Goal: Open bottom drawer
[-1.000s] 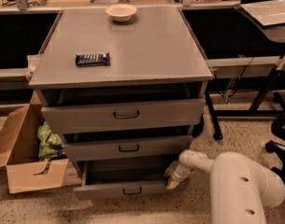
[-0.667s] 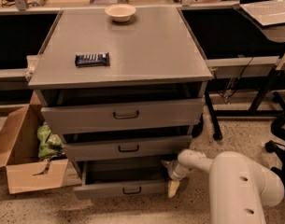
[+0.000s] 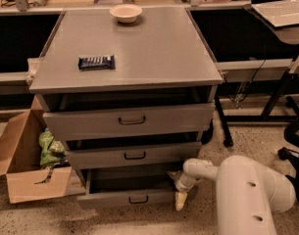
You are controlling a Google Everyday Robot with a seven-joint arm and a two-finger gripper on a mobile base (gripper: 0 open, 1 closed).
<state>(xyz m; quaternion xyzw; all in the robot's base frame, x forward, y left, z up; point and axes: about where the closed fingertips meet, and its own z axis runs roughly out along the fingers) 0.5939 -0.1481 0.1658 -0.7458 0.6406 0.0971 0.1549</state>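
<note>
The bottom drawer (image 3: 127, 198) is the lowest, shallowest grey front of the cabinet, with a small dark loop handle (image 3: 138, 199). It stands pulled out, with its dark inside showing above the front. My gripper (image 3: 180, 196) hangs from the white arm (image 3: 237, 185) at the drawer's right front corner, its pale yellow fingertip (image 3: 180, 201) pointing down beside the drawer front. The middle drawer (image 3: 134, 154) and the top drawer (image 3: 129, 121) above it are also slightly open.
An open cardboard box (image 3: 26, 165) with a green bag (image 3: 50, 150) stands on the floor to the left of the cabinet. A dark snack bar (image 3: 96, 61) and a bowl (image 3: 125, 12) lie on the cabinet top. Desk legs and a chair base stand at right.
The gripper has shifted a little left along the bottom drawer's right corner. The drawer stands about as far out as before.
</note>
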